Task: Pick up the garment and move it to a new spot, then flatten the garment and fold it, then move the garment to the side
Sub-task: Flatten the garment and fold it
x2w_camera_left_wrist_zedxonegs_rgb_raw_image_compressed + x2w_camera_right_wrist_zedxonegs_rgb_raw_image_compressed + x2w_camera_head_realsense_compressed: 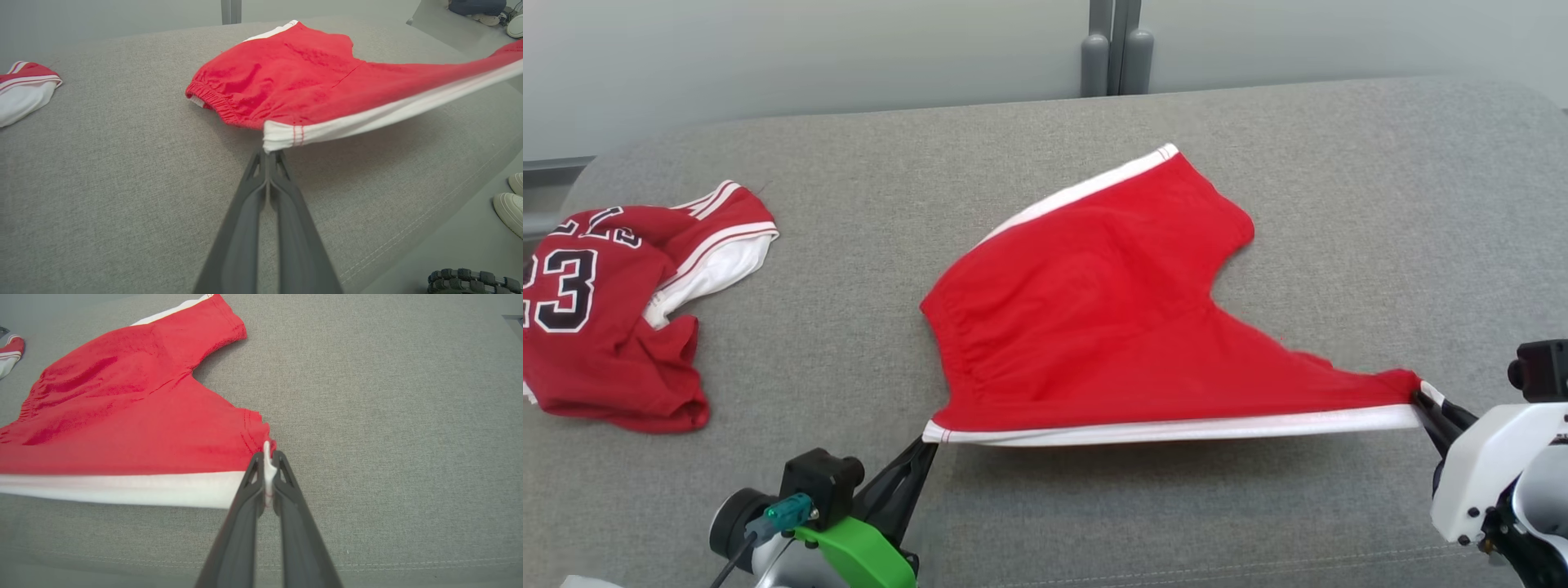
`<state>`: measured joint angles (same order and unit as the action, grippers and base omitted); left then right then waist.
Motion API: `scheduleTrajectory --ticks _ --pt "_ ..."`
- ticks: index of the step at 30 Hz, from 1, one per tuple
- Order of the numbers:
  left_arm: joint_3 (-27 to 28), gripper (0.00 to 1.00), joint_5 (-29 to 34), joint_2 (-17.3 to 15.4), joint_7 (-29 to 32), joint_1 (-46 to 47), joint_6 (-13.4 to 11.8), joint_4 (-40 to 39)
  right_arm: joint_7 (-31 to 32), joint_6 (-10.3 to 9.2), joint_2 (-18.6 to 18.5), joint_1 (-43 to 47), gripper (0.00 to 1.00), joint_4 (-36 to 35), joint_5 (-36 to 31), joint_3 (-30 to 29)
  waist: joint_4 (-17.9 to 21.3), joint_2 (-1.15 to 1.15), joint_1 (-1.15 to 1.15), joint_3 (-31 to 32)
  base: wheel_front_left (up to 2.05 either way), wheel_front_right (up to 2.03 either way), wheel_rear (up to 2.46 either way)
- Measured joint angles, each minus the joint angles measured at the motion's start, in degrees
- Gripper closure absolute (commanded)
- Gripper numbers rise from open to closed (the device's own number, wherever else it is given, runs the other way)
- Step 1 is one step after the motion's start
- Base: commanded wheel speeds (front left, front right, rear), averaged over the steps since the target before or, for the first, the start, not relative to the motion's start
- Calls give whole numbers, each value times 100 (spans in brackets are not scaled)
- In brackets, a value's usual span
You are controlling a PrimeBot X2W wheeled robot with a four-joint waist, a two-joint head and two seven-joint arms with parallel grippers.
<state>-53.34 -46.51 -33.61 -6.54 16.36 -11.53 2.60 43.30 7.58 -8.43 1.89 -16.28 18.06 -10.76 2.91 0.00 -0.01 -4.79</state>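
Note:
The garment (1111, 302) is a pair of red shorts with white side stripes, spread over the grey cushion. Its near white-striped edge is lifted and stretched taut between my two grippers. My left gripper (926, 442) is shut on the waistband corner of the garment (282, 136), seen close in the left wrist view with the gripper (268, 154) pinching the white trim. My right gripper (1421, 402) is shut on the leg-hem corner; in the right wrist view the gripper (267, 457) has white fabric of the garment (122, 428) squeezed between its fingers. The far part rests on the cushion.
A crumpled red jersey (613, 302) with number 23 lies at the far left of the grey cushion (1339, 204). The cushion's front seam (408, 228) runs close by. Pale shoes (510, 200) stand on the floor at the right of the left wrist view.

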Motion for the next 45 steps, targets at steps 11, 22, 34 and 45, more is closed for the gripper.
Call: scheduleTrajectory --ticks 11,22,34,45 --pt "-19 100 79 218 268 629 105 105 -264 -2 -476 -1022 100 249 -147 225 -160 0 0 -228 0 0 0" --pt "182 100 274 706 350 1987 398 792 -709 -2 -1001 -3282 100 1885 -268 786 -384 0 0 -920 0 0 0" --pt "238 100 327 1161 294 2953 753 1627 -1256 -2 -1454 -5035 100 3437 -537 1677 -673 0 1 -1727 0 0 0" --pt "285 100 212 1639 302 3404 879 2442 -1871 -3 -1250 -6002 100 4809 -802 1859 -1008 0 1 -2129 0 0 0"
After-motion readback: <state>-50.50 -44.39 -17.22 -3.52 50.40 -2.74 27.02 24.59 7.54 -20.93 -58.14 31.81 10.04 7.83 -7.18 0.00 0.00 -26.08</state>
